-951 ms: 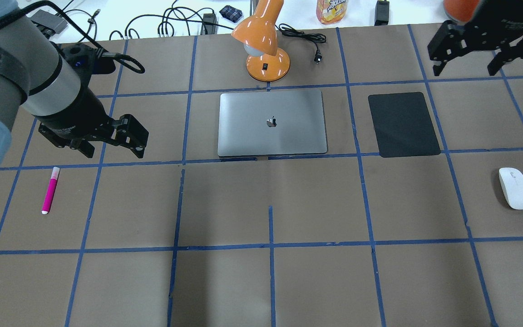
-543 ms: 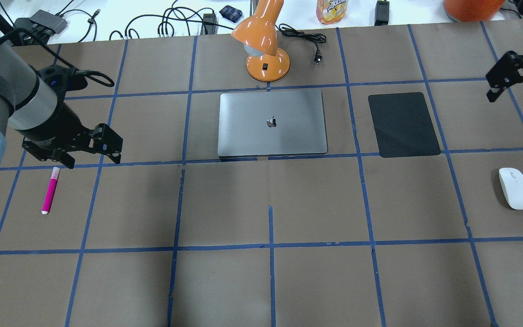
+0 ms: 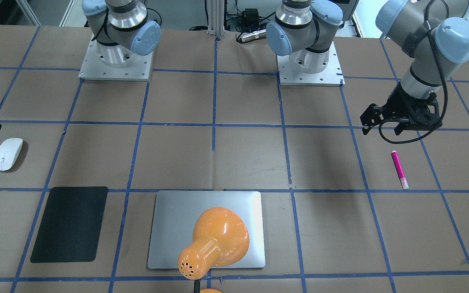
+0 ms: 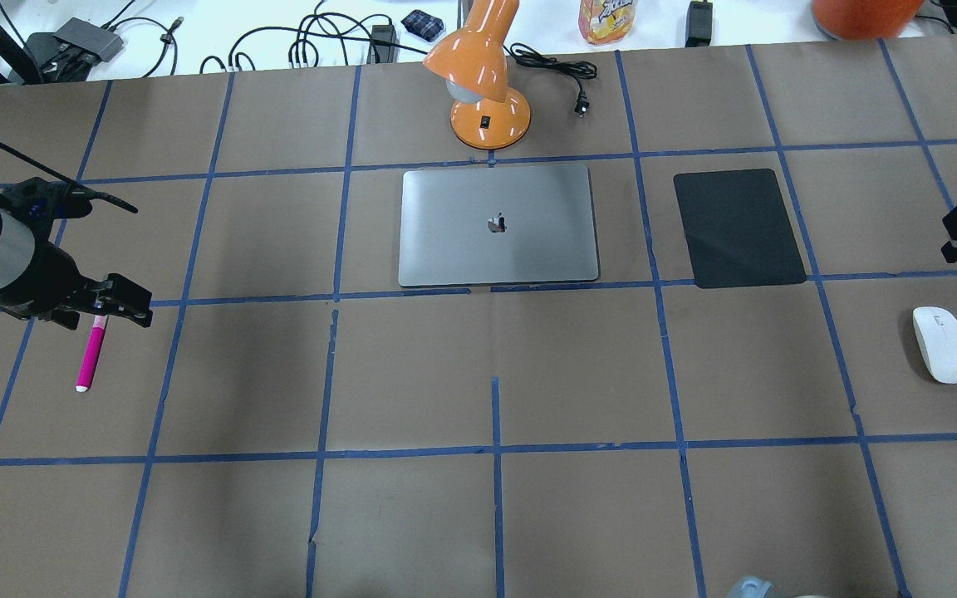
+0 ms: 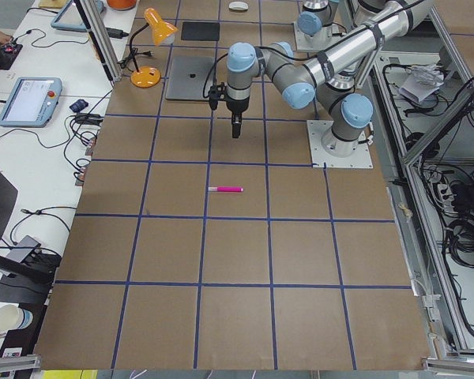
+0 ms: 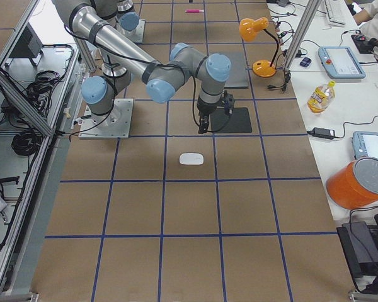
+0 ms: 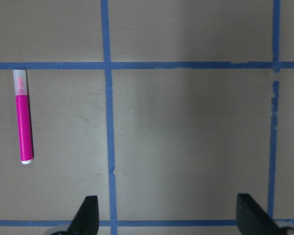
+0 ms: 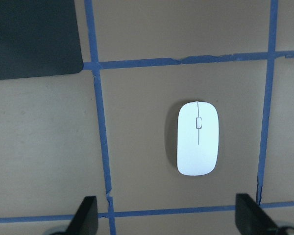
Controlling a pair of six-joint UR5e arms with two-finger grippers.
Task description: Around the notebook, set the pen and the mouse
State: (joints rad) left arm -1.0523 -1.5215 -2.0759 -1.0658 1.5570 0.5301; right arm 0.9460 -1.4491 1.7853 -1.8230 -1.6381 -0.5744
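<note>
Your left gripper [image 3: 381, 130] hangs above the table with its fingers spread wide and nothing between them. In its wrist view the pen [image 7: 24, 127] lies flat on the paper, ahead of the fingers and outside the left one, not in the gap, with its pale cap pointing away from the tool. Your right gripper [image 8: 167, 218] is spread just as wide and carries nothing. The mouse [image 8: 198, 138] sits on the table ahead of it, inside the span of the fingers and closer to the right one. The black mat [image 8: 34, 39] shows farther ahead, beyond the left finger. The notebook [image 4: 497, 224] lies closed between your two grippers, well apart from both.
</note>
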